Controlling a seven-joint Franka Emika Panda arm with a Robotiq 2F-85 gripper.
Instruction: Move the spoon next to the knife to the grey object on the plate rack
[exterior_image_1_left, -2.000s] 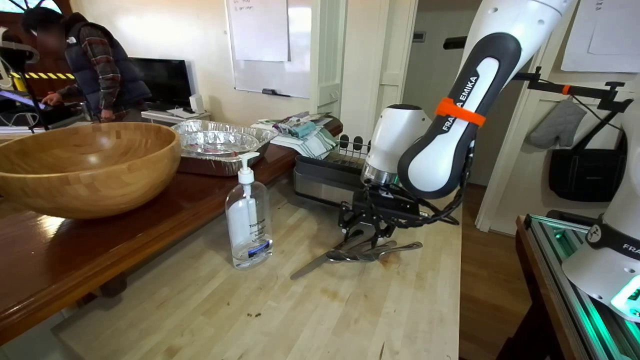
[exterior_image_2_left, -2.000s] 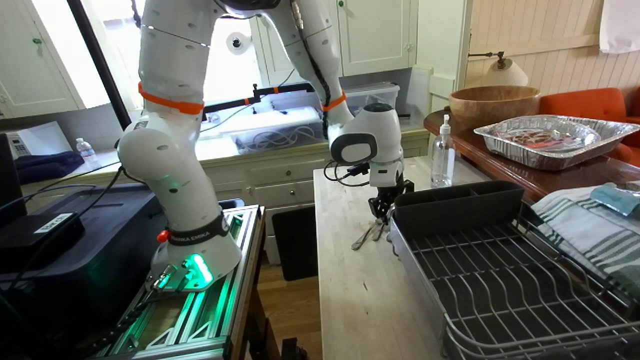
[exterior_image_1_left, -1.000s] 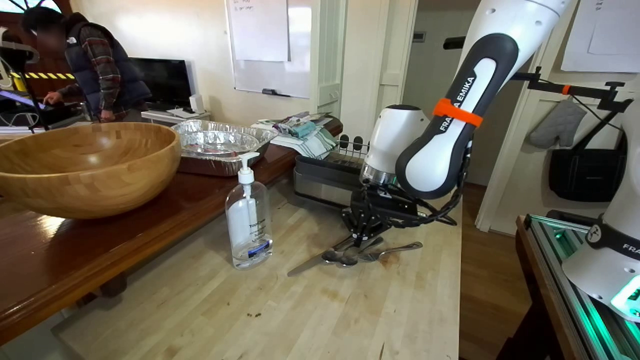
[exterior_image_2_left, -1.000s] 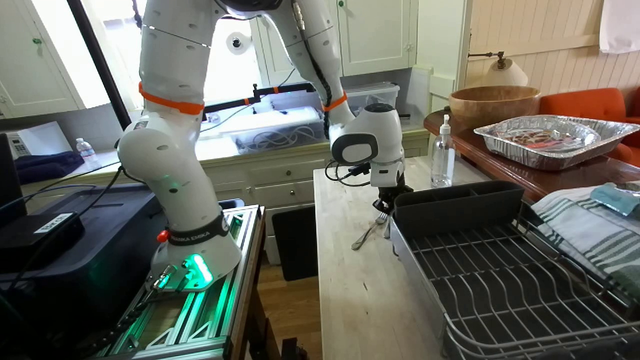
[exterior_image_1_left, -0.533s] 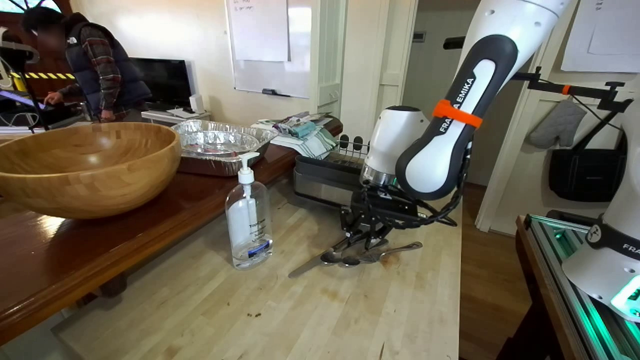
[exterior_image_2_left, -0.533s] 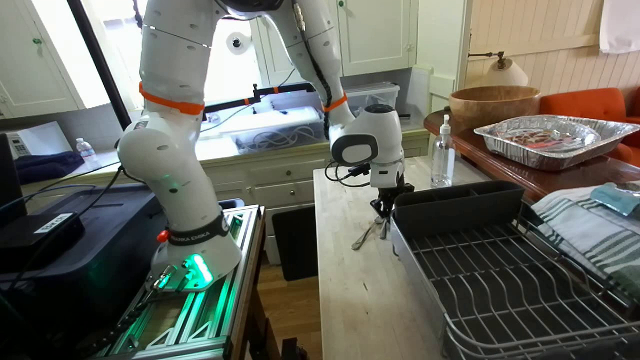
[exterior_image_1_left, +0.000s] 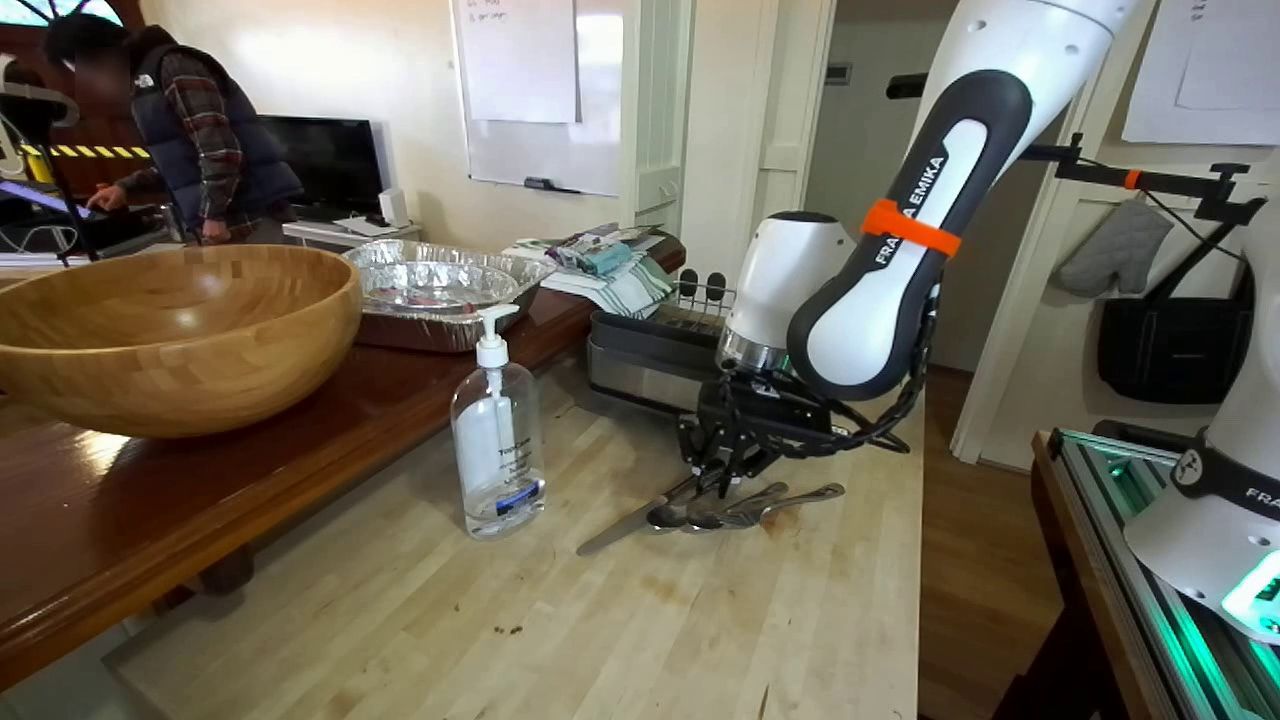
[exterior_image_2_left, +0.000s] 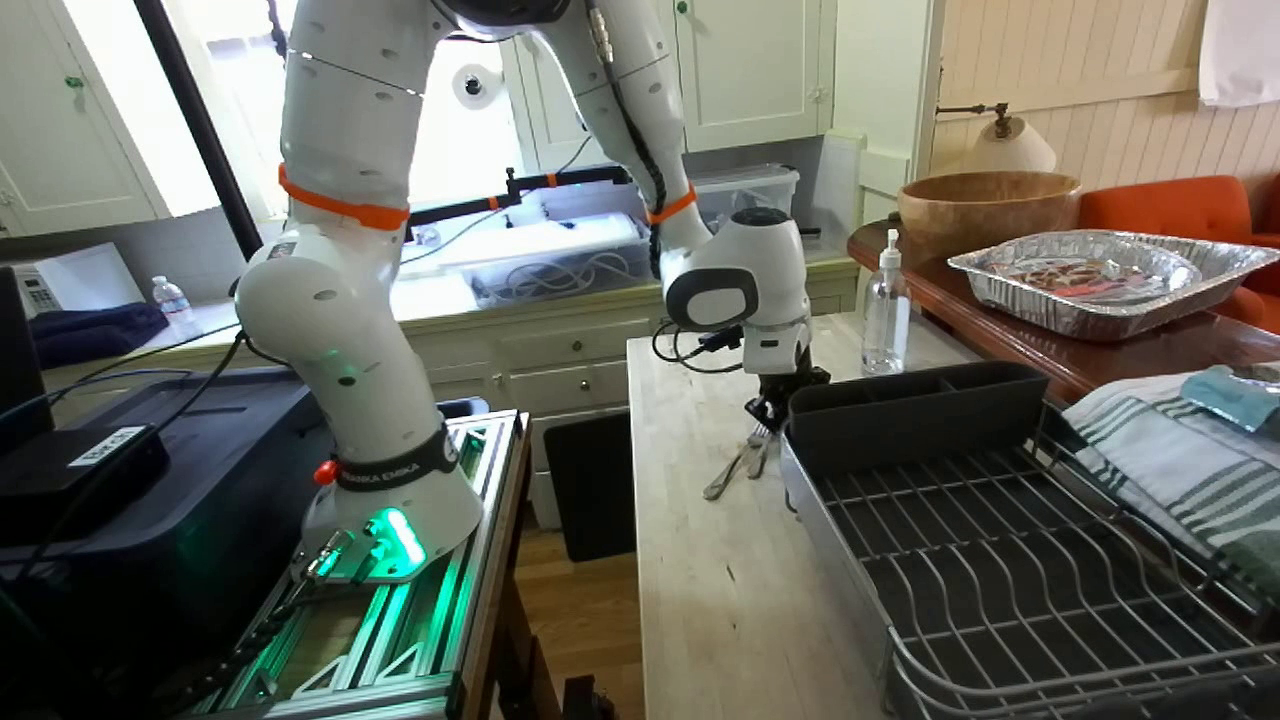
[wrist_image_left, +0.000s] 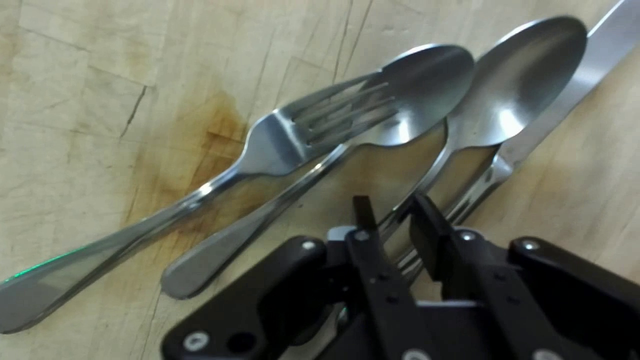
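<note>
The silver spoon (wrist_image_left: 525, 85) lies on the table with its bowl over the long knife (wrist_image_left: 570, 95). In an exterior view the spoon's bowl (exterior_image_1_left: 666, 515) shows beside the knife's blade (exterior_image_1_left: 615, 530). My gripper (wrist_image_left: 391, 215) is partly open, its fingers pointing down around the spoon's handle, with a gap on each side. The lower handles of spoon and knife are partly hidden by my fingers. My gripper (exterior_image_1_left: 712, 482) also shows low over the cutlery in both exterior views (exterior_image_2_left: 766, 415). The grey cutlery holder (exterior_image_2_left: 915, 415) sits on the end of the plate rack (exterior_image_2_left: 1030, 560).
Another spoon (wrist_image_left: 430, 95) and a fork (wrist_image_left: 277, 145) lie crossed beside the spoon. A clear pump bottle (exterior_image_1_left: 497, 450) stands near the knife's tip. The wooden bowl (exterior_image_1_left: 190, 340) and foil trays (exterior_image_2_left: 1120, 280) stand on the higher brown table. The rack stands close beside my gripper.
The fingers were wide apart 2 seconds ago, shut at 1 second, reopened by half a second ago, and are now slightly narrower. The gripper moved slightly toward the knife. The spoons have shifted slightly.
</note>
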